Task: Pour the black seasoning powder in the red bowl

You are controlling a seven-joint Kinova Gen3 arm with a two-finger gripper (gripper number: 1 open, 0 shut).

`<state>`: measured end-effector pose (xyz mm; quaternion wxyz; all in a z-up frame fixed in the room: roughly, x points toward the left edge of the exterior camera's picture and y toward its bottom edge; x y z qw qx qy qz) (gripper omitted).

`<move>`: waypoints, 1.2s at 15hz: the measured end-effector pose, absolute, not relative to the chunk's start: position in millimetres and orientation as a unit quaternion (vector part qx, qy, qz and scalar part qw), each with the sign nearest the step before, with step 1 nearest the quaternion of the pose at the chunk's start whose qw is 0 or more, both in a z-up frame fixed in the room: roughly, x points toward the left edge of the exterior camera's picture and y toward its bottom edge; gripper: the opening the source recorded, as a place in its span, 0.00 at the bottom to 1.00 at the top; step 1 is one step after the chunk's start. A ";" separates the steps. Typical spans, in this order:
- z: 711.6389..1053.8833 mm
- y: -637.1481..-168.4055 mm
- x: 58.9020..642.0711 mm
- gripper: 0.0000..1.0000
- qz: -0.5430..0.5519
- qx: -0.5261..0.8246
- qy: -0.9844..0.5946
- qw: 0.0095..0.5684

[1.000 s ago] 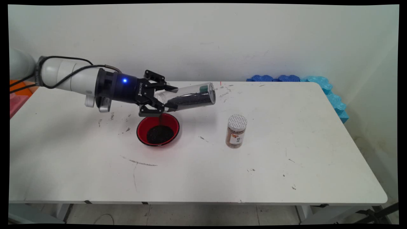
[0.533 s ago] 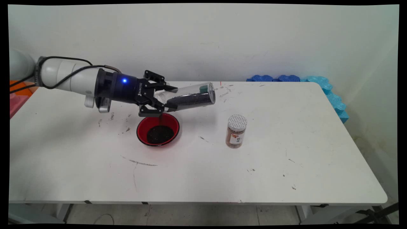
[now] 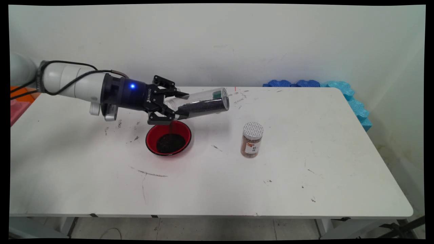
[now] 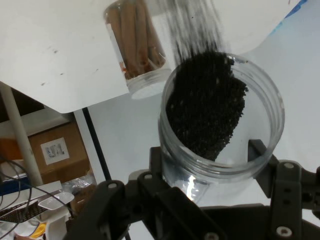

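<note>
Gripper (image 3: 171,107) clenched round clear jar (image 3: 200,103), tipped mouth-down, dark grains streaming into red bowl (image 3: 168,138) at its 6 o'clock. Judgement: hold tilt steady, stream centred. Lidded jar (image 3: 252,139) at bowl's 3 o'clock.

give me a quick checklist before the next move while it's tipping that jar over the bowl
1. Grip: gripper shut on the clear jar near its mouth: ok.
2. Mouth over the red bowl: ok.
3. Stream of black grains lands inside the bowl: ok.
4. Spill around the bowl: cannot tell, table is scuffed.
5. Grains left in the jar: ok, plenty.
6. Capped jar upright, apart from the bowl: ok.
</note>
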<state>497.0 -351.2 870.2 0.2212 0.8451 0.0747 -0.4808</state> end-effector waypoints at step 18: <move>868.7 -350.3 497.6 0.00 -0.480 0.845 0.089 0.216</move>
